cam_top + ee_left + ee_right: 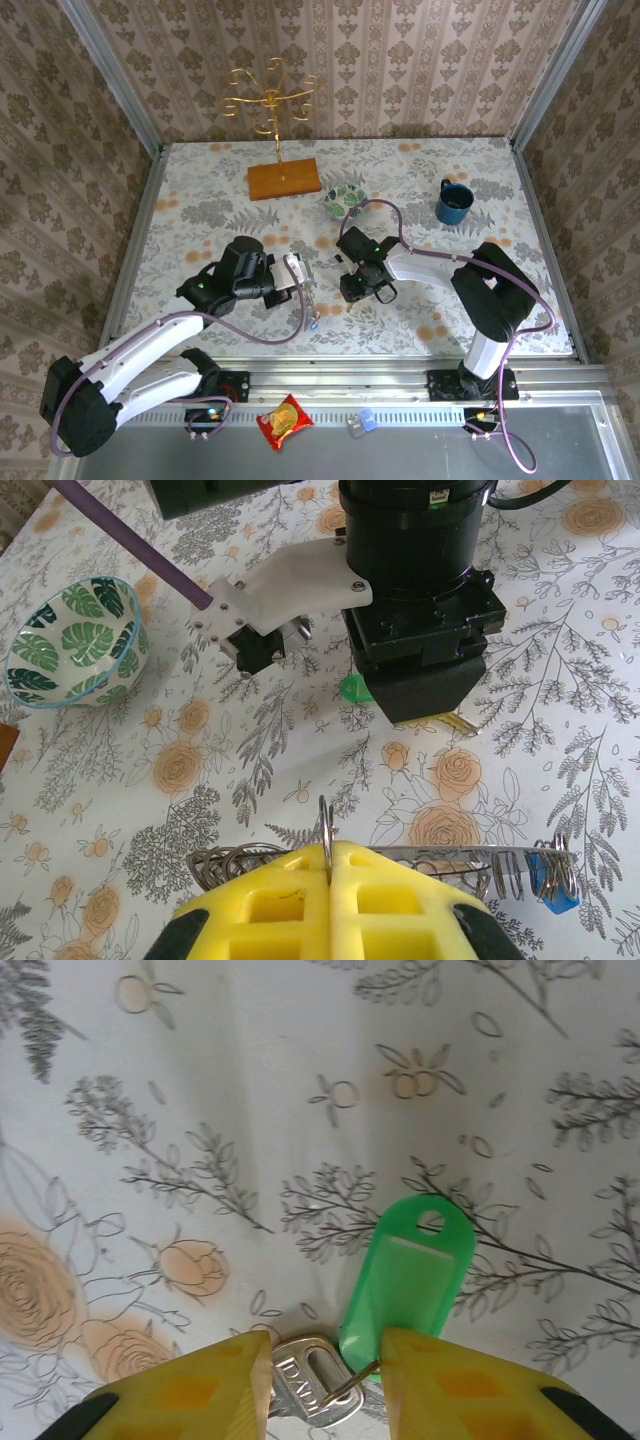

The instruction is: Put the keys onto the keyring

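Observation:
My left gripper is shut on a thin upright wire loop of the keyring. The keyring is a flat metal band seen edge-on, carrying several small loops. A key with a blue head hangs at its right end. In the top view the left gripper holds the keyring just left of my right gripper. The green key lies flat on the table, and its silver metal part sits between the parted yellow fingers of the right gripper, which is open. The green head peeks out under the right wrist.
A green-and-white leaf-patterned bowl stands behind the right gripper, and shows as the bowl at the far left of the left wrist view. A blue mug is at the back right. A gold stand on a wooden base is at the back.

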